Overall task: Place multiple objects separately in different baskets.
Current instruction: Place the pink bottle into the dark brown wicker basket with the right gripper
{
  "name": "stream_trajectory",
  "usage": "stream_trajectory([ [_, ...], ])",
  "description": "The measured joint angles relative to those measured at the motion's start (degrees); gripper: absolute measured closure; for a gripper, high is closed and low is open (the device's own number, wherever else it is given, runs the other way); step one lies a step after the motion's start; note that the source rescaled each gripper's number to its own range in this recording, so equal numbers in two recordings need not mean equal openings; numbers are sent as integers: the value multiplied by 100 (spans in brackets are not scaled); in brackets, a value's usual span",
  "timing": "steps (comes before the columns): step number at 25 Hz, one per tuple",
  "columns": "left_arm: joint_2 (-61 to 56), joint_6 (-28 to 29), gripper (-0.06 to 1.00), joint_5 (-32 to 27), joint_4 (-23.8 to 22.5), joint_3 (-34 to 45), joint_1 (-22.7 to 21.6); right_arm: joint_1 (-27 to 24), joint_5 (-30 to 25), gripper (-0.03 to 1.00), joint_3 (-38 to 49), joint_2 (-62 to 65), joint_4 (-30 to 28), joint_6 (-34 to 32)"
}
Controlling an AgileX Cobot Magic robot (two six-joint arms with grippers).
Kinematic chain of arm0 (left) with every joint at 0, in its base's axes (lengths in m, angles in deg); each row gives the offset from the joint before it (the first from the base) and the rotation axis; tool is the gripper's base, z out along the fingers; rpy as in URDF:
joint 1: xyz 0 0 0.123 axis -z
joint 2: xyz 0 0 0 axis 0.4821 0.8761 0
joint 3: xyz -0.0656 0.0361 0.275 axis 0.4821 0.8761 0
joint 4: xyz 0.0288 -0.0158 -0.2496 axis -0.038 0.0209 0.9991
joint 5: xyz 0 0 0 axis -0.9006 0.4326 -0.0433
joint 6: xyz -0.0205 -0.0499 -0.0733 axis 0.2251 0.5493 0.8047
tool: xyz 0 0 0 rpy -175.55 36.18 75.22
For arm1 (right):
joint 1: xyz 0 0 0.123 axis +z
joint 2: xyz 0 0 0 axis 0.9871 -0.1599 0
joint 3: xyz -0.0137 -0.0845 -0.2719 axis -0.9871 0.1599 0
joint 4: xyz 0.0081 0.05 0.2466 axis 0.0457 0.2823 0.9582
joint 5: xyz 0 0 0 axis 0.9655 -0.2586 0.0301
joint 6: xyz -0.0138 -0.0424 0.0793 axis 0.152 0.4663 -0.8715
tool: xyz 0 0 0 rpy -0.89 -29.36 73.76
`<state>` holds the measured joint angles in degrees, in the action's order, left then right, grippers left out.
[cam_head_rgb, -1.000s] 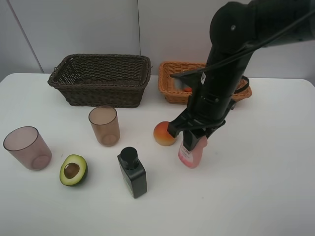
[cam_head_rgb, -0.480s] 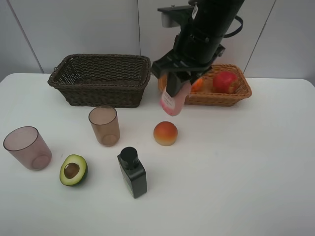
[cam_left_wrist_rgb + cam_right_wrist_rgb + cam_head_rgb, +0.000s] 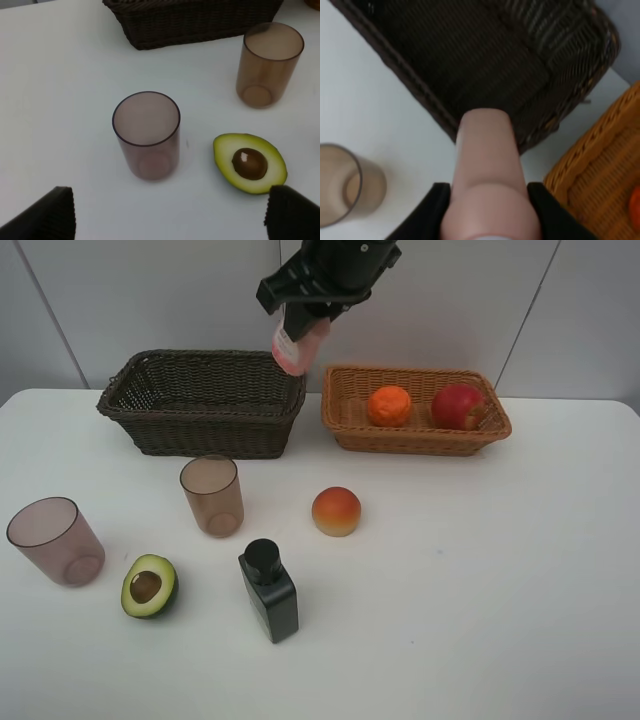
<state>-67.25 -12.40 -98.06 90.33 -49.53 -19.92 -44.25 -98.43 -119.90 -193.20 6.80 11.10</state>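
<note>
The right gripper (image 3: 489, 212) is clenching the pink bottle (image 3: 298, 348) above the dark brown basket (image 3: 210, 430). The left gripper (image 3: 170, 217) is hanging spread and empty.

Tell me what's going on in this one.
The right gripper holds the pink bottle in the air over the corner of the dark brown basket nearest the tan basket, which already holds the tangerine and apple. The peach, black bottle, avocado half and two cups sit on the table, unsorted. The left gripper is open and empty.
</note>
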Motion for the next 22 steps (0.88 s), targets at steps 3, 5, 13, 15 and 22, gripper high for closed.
stream_trajectory([
  [3, 0, 0, -6, 0, 0, 0, 0, -78, 529, 96, -290, -325, 24, 72],
  [5, 0, 0, -6, 0, 0, 0, 0, -197, 913, 96, -416, -540, 71, 77],
  [13, 0, 0, -6, 0, 0, 0, 0, -410, 2346, 96, -462, -1379, 756, 270],
  [15, 0, 0, -6, 0, 0, 0, 0, -410, 2514, 96, -488, -1578, 1065, 437],
  [22, 0, 0, -6, 0, 0, 0, 0, -393, 2754, 96, -488, -1967, 1426, 695],
])
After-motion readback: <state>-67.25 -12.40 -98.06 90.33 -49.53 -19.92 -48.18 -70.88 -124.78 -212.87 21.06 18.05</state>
